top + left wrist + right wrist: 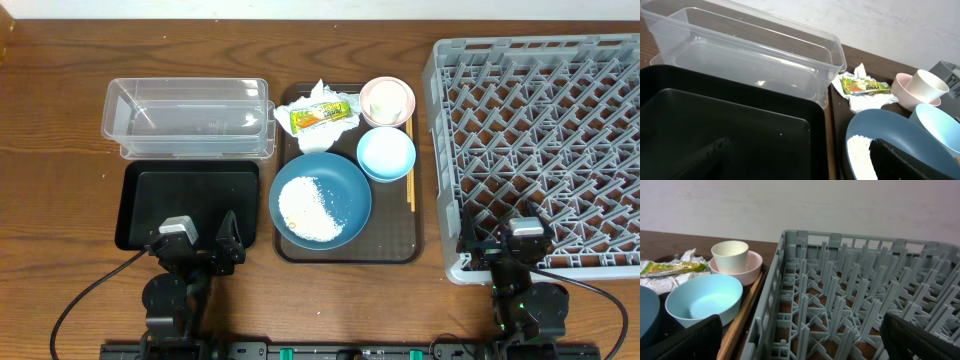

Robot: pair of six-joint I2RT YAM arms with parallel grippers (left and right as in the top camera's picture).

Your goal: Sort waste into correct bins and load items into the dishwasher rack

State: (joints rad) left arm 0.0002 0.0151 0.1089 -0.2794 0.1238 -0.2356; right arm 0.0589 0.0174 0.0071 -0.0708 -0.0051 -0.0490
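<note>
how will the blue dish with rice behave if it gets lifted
The blue dish looks rigid and probably light. The rice on it is loose, so tilting would likely spill grains. Its low rim may be awkward to pinch.

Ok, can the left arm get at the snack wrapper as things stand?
Probably yes: the left gripper is open and empty, and the snack wrapper lies uncovered on the napkin. Only the rim of the clear tub stands near the way.
</note>
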